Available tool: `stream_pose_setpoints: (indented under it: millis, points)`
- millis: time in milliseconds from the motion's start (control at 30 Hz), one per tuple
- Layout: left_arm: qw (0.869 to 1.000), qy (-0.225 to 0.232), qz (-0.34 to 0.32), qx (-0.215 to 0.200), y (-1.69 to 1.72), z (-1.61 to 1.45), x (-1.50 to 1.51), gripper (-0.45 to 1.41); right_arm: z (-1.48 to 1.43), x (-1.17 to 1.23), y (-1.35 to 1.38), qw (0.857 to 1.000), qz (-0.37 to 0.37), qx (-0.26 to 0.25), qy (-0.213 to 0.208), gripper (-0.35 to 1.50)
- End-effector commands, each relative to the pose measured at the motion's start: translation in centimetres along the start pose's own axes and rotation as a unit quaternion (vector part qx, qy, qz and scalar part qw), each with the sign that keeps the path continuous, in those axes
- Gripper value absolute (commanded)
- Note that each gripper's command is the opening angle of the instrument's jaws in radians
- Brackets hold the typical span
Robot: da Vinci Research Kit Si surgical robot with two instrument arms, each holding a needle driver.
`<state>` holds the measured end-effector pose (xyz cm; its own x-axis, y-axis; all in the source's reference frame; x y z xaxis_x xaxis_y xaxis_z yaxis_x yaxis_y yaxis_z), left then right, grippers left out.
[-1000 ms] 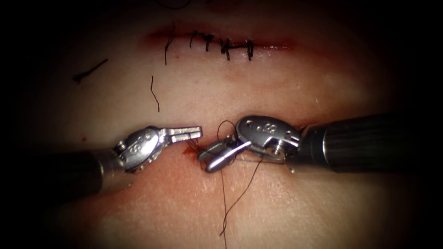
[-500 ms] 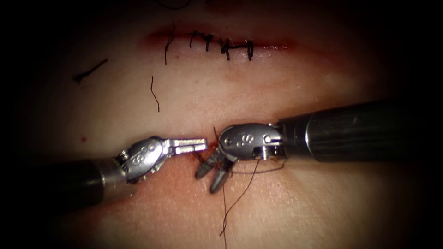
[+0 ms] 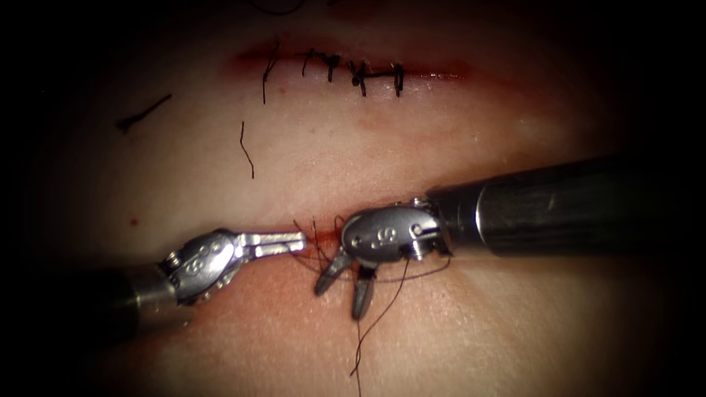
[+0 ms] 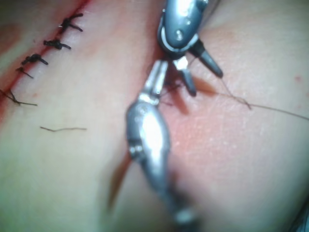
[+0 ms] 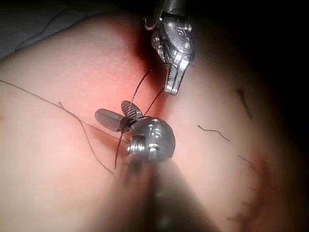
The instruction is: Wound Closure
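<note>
— How do my arms sit?
— Your right gripper (image 3: 342,284) reaches in from the right, wrist bent down, jaws spread wide over the thread (image 3: 382,312), grasping nothing. Your left gripper (image 3: 294,241) lies flat, pointing right, jaws clenched at the cut (image 3: 320,237); I cannot tell whether they pinch thread.
— The needle?
— I cannot make it out on the tissue (image 3: 441,147).

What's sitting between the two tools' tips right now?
In the endoscope view, dark thread strands and red fluid on the tissue lie between the left tool and right tool.
</note>
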<state>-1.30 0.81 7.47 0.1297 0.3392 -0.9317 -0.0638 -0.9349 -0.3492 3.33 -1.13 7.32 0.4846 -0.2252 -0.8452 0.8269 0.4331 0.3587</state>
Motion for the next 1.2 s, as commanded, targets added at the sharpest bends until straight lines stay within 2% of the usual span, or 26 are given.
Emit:
stream_pose_setpoints:
  millis: [33, 233, 467, 833, 1200]
  points:
    - [1.0, 0.001, -0.001, -0.001, 0.02, 0.05, -0.09, -0.45, 0.09, -0.05, 0.01, 1.0, 0.001, 0.001, -0.002, 0.44]
    - [1.0, -0.001, 0.002, 0.001, 0.05, 0.08, -0.14, -0.45, 0.29, -0.21, 0.02, 0.999, -0.002, 0.005, -0.033, 0.44]
    - [1.0, -0.001, 0.0, 0.001, 0.08, 0.06, -0.15, -0.45, 0.39, -0.32, 0.1, 0.999, -0.01, -0.008, -0.046, 0.37]
    - [1.0, -0.001, -0.003, -0.001, 0.08, 0.03, -0.15, -0.45, 0.72, -0.36, -0.03, 0.997, -0.025, 0.002, -0.074, 0.36]
    - [1.0, -0.001, -0.005, 0.0, 0.1, 0.0, -0.15, -0.45, 0.84, -0.26, -0.19, 0.996, -0.036, 0.011, -0.076, 0.32]
